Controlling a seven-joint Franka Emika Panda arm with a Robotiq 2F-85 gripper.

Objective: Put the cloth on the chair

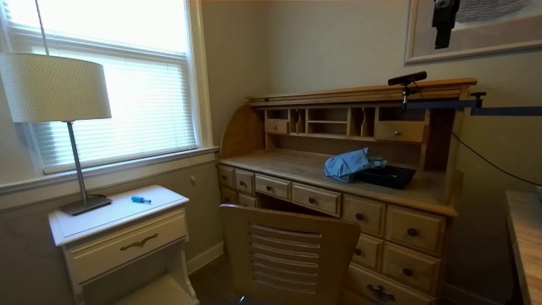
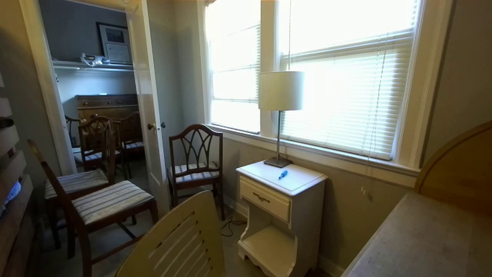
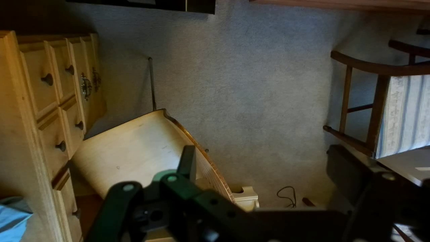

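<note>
cloth (image 1: 344, 166) on desk (image 1: 279, 158) | chair (image 1: 284, 251) before desk | lamp (image 1: 59, 90) on nightstand (image 1: 163, 200) by window (image 1: 142, 106)

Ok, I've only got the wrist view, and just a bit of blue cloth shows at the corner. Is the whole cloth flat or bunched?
Observer: Bunched; in an exterior view the cloth lies crumpled on the desk, one peak sticking up.
Operator: Anything right next to it?
Observer: Yes, a black box; whether the cloth rests on its rim I can't tell.
Operator: And near the tan chair, anything tall?
Observer: Yes, in both exterior views a lamp stands on the white nightstand.
</note>
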